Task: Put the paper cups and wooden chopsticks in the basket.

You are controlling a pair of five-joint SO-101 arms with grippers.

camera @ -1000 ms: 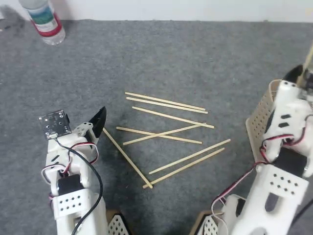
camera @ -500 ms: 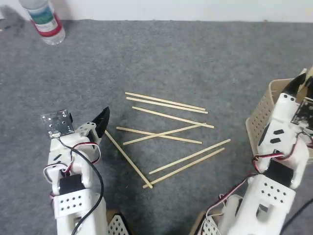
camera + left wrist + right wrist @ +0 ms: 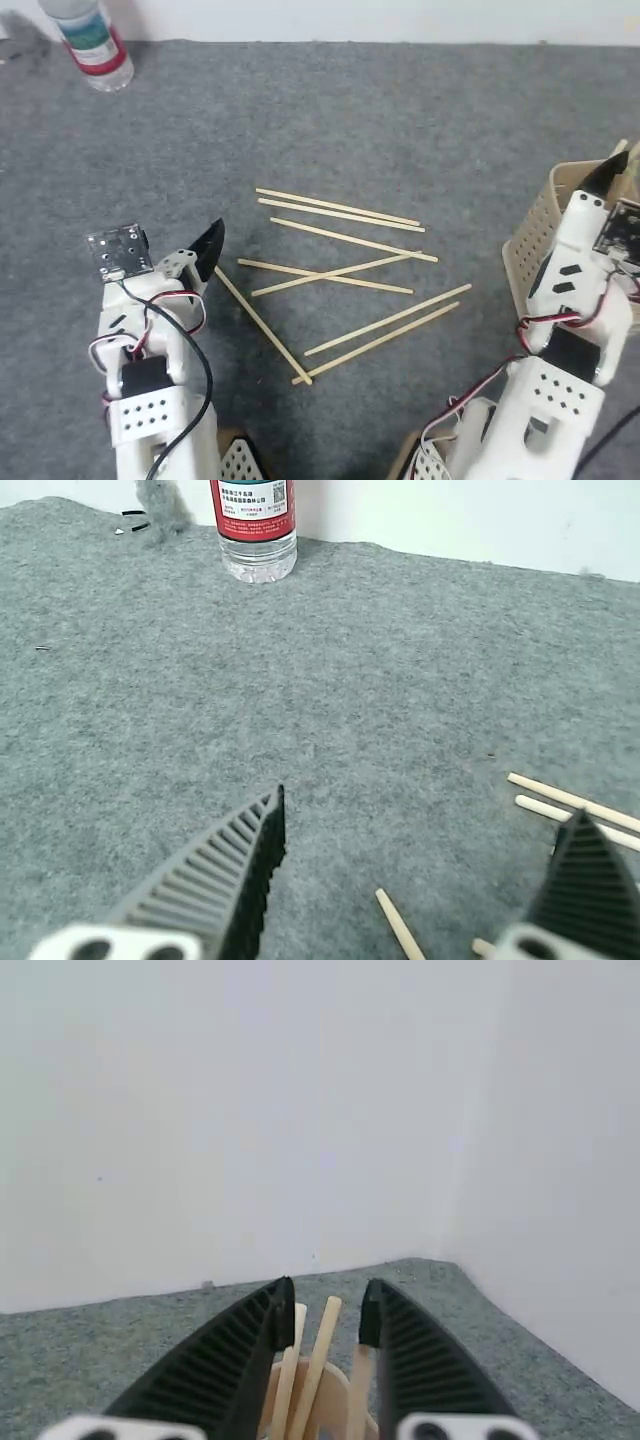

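Several wooden chopsticks [image 3: 345, 243] lie scattered and crossing on the grey mat between the arms. My left gripper [image 3: 200, 255] rests low by the end of the nearest stick [image 3: 262, 325]. In the left wrist view that gripper [image 3: 430, 815] is open over bare mat, with stick ends [image 3: 398, 924] just ahead. My right gripper [image 3: 612, 176] hangs over the woven basket [image 3: 530, 240] at the right edge. In the right wrist view its jaws [image 3: 328, 1295] stand slightly apart, and chopsticks [image 3: 322, 1345] stand upright beyond the gap over a pale rounded shape.
A plastic bottle [image 3: 90, 38] with a red label stands at the mat's far left corner, also in the left wrist view [image 3: 253, 525]. A white wall runs along the mat's far edge. Bare mat stretches beyond the chopsticks.
The right arm stayed over the basket and opened its jaws partway. The chopstick that stuck up from its gripper has sunk down into the basket. The left arm barely moved.
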